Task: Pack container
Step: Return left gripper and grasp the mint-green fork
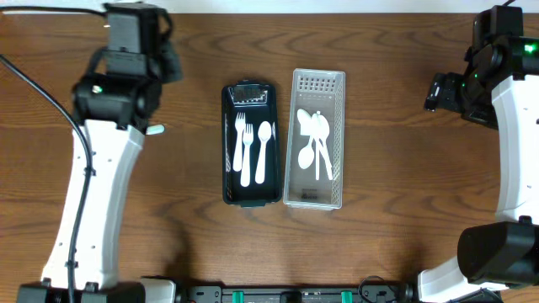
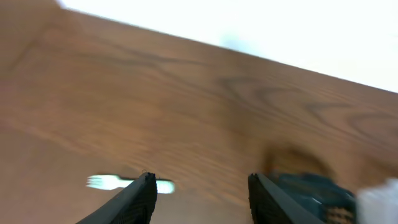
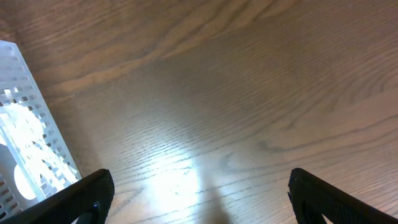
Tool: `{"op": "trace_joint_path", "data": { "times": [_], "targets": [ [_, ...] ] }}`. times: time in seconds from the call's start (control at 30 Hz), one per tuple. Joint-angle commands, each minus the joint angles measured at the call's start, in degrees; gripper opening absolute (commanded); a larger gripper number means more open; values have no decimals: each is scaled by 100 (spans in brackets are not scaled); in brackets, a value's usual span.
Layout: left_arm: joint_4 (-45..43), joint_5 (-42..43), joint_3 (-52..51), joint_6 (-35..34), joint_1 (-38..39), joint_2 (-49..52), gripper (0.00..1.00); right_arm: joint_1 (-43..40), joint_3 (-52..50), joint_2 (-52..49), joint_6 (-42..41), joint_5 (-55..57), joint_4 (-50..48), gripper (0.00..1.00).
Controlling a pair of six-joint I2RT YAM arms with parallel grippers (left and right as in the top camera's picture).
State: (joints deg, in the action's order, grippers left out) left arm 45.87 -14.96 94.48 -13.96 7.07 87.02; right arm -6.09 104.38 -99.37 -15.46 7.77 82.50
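A dark green container (image 1: 251, 143) at the table's middle holds two white forks (image 1: 243, 147) and a white spoon (image 1: 264, 150). To its right a white slotted basket (image 1: 316, 198) holds white spoons (image 1: 316, 143). A loose white fork (image 2: 127, 183) lies on the table by the left arm and also shows in the overhead view (image 1: 156, 130). My left gripper (image 2: 202, 180) is open and empty above the table, with the fork past its left finger and the container (image 2: 311, 193) at its right. My right gripper (image 3: 199, 180) is open and empty over bare wood, right of the basket (image 3: 25, 143).
The wooden table (image 1: 404, 185) runs to a pale far edge (image 2: 280, 31) in the left wrist view. A black cable (image 1: 42, 93) hangs along the left arm. Both arm bases stand at the table's front edge.
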Motion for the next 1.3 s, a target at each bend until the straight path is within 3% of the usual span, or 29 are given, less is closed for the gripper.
{"op": "trace_joint_path", "data": {
  "times": [0.0,0.17,0.3,0.67,1.1,1.27],
  "targets": [
    [4,-74,-55,-411,-544,435,47,-26,-9,-31,-129,11,13,93],
    [46,-74,-55,-1672,-1095,1014,45,-26,-9,-31,-175,-72,26,93],
    [94,-44,-55,-3117,-1432,1624,45,-26,-9,-31,-308,-72,94,93],
    [363,931,-55,-6181,-2092,3038,53,-22,-9,-31,-789,-74,378,93],
    [680,942,-59,-6721,-2376,3550,53,-22,-9,-31,-986,-136,393,93],
    [811,1012,-59,-6763,-2378,3812,61,-22,-9,-28,-986,-199,391,93]
  ]
}}
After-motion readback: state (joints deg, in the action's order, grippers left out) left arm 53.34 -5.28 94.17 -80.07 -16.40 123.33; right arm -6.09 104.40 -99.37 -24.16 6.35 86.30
